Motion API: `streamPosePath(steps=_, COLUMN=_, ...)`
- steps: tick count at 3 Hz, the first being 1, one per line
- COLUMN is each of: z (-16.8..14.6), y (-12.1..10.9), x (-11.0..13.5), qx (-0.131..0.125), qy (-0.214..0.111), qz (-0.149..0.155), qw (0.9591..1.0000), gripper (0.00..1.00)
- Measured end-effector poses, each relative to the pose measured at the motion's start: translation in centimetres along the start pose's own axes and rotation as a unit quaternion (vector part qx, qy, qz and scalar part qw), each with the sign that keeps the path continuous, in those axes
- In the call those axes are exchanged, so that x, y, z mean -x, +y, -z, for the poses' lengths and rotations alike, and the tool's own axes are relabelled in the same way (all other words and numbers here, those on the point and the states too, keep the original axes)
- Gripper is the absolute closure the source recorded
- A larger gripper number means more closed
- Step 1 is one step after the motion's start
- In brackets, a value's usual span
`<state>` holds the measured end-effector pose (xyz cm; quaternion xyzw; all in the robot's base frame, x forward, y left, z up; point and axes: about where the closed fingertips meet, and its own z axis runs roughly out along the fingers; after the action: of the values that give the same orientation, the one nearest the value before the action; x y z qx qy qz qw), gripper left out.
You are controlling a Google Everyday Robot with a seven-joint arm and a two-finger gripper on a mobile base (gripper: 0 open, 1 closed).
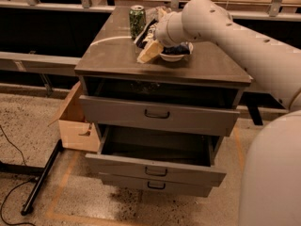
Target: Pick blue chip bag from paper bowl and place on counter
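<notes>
Nearest to you, the robot's pale body [273, 173] fills the lower right corner and is cut off by the edge. On the floor to the left stands one open cardboard box [77, 121], partly behind the cabinet. You can count three drawer fronts [157, 114], each with a handle, and the middle one is pulled out.

On the counter [113, 55], the gripper [149, 53] sits low at the surface just left of the one paper bowl [173, 57]. It is open, but you cannot tell whether it touches anything. The blue chip bag [181, 49] lies in the bowl, and only a dark sliver shows under the arm [225, 32]. One green soda can [137, 20] stands upright behind the gripper.
</notes>
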<state>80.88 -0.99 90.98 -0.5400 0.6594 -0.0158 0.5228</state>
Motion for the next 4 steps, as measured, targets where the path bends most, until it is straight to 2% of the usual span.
streamPosePath(steps=1, z=0.0, y=-1.3, x=-1.6, qx=-0.012, qy=0.016, qz=-0.007, qw=0.9998, gripper=0.0)
streamPosePath(steps=2, z=0.2, y=-2.1, x=-2.6, qx=-0.017, qy=0.023, qz=-0.013, qw=0.9995, gripper=0.18)
streamPosePath(steps=4, z=-0.1, y=-2.5, x=-2.1, qx=-0.017, qy=0.015, qz=-0.018, qw=0.9996, gripper=0.64)
